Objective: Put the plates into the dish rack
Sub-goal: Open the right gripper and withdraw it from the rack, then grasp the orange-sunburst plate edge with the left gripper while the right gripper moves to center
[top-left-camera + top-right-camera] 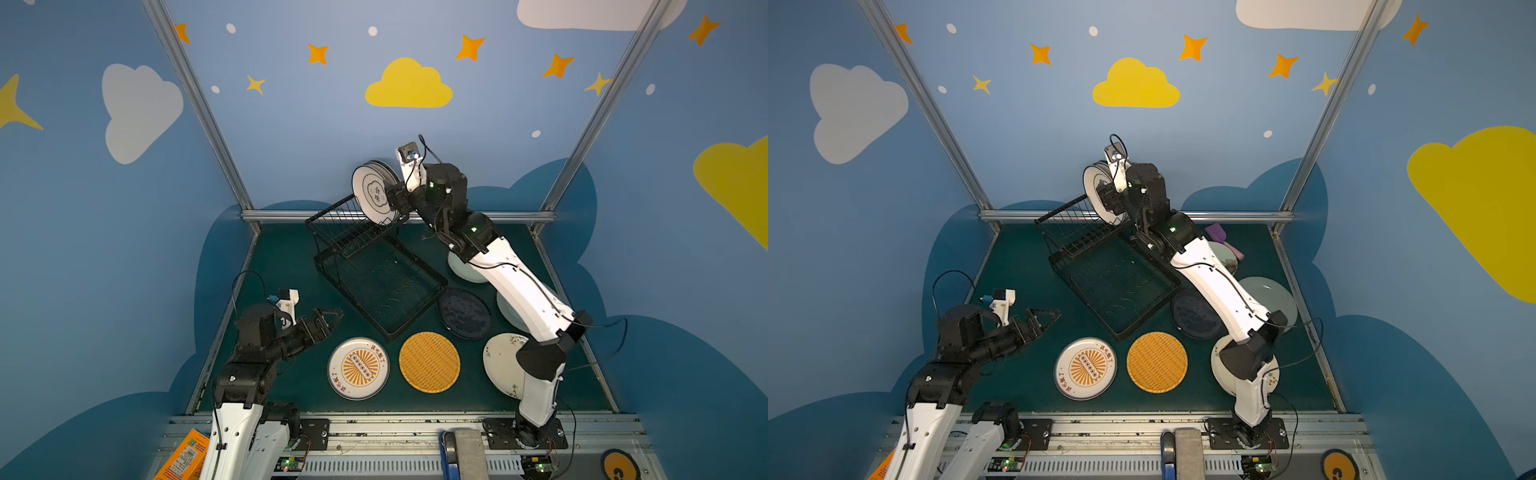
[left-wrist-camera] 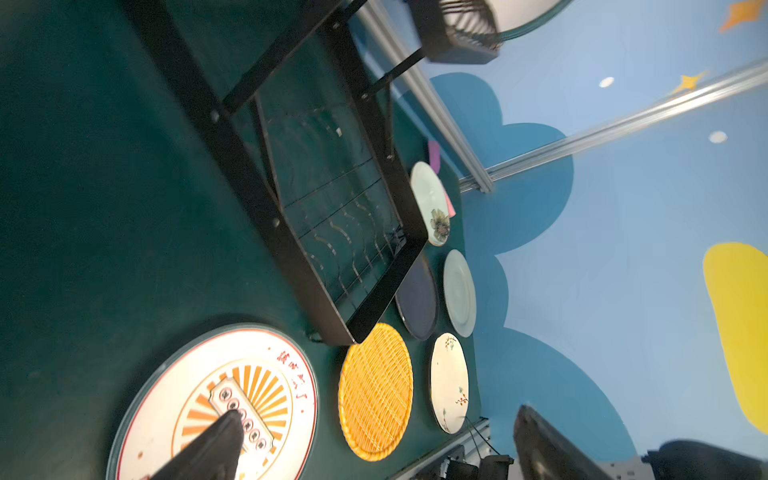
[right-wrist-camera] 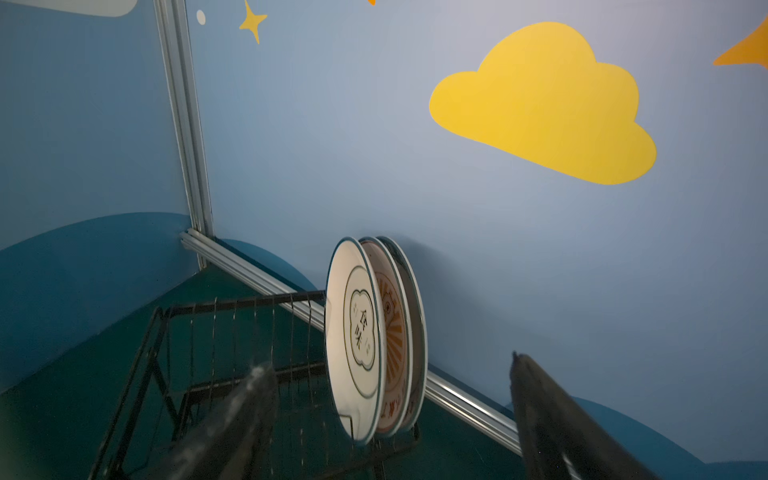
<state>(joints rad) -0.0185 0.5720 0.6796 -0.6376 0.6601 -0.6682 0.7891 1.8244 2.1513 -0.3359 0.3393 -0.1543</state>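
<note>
The left tool (image 1: 334,319) hung open at lower left, nearest the flat white orange-sunburst round plate (image 1: 358,368) just right of it; the right tool (image 3: 388,361), upper centre, seemingly stood open.

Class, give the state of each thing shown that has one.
Black wire dish rack: upper tier holds three upright plates.
Orange-sunburst white plate: flat on table.
Orange woven-pattern plate: flat on table.
Dark navy plate: flat on table.
Left gripper: open, empty.
Right gripper: open, empty.
</note>
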